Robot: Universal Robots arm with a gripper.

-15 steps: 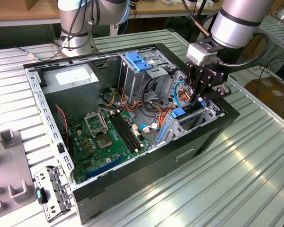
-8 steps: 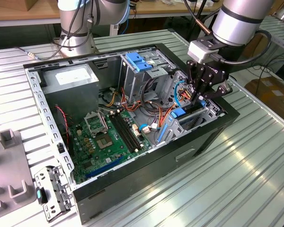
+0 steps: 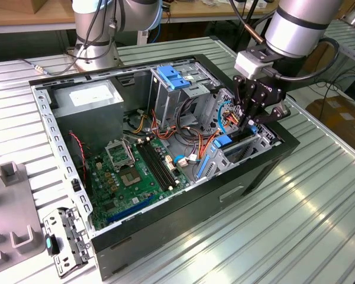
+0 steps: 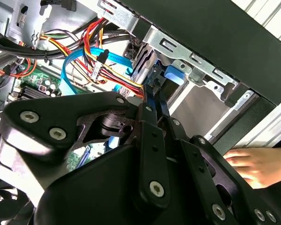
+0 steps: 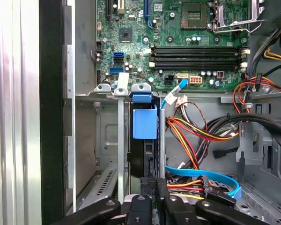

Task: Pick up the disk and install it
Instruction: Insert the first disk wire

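Observation:
The disk [image 3: 241, 139] stands on edge in the low drive bay at the case's corner, on the exterior view's right, with its blue carrier rail [image 3: 223, 142] facing the motherboard. In the first wrist view the disk [image 5: 148, 157] shows as a dark slab under its blue carrier tab [image 5: 144, 123], between the bay's metal walls. My gripper [image 3: 249, 123] reaches down onto its upper edge. In both wrist views the black fingers [image 5: 165, 194] sit close together with the disk's blue edge [image 4: 170, 75] just past the gripper [image 4: 154, 105], shut on it.
Red, yellow and blue cables [image 5: 196, 136] crowd the bay's side. The green motherboard [image 3: 136, 171], the grey power-supply box [image 3: 89, 97] and the tall cage with its light-blue latch [image 3: 174, 78] fill the open case. A person's hand [image 4: 253, 164] rests outside the case wall.

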